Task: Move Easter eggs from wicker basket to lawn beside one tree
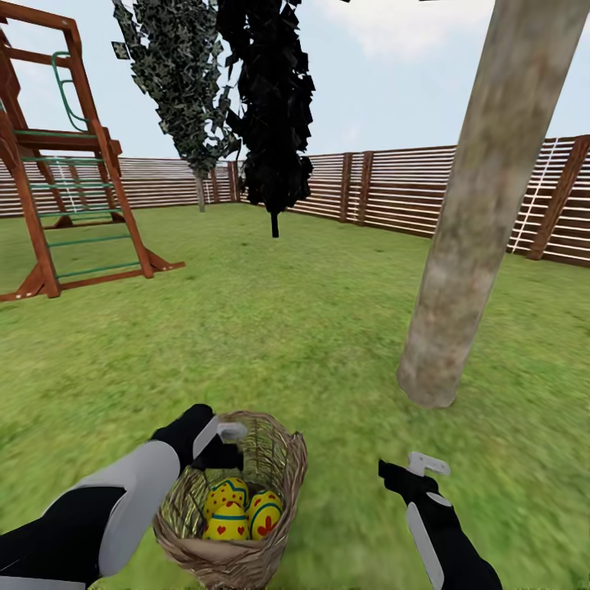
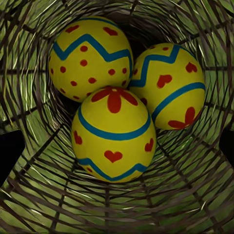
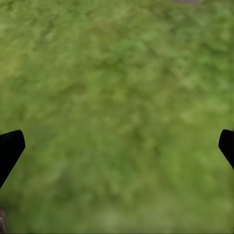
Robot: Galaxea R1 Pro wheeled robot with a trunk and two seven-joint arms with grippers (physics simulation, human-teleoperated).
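Three yellow Easter eggs with blue zigzag bands and red marks lie together in the wicker basket (image 1: 293,460) on the lawn (image 1: 287,328): one (image 1: 227,494) at the back, one (image 1: 265,513) to the right, one (image 1: 227,525) in front. My left gripper (image 1: 223,447) hovers open just above the basket's rim. In the left wrist view the eggs (image 2: 113,134) lie between its spread fingertips (image 2: 9,151), with basket weave (image 2: 44,195) all round. My right gripper (image 1: 410,471) hangs open over bare grass (image 3: 117,97), right of the basket. The tree's thick grey-beige trunk (image 1: 467,238) stands just beyond.
A wooden playset (image 1: 65,164) stands at the far left. A slatted brown fence (image 1: 393,192) closes the yard behind. A near-black thin-trunked tree (image 1: 274,123) and a grey-green tree (image 1: 184,82) stand far back. Open grass lies between basket and trunk.
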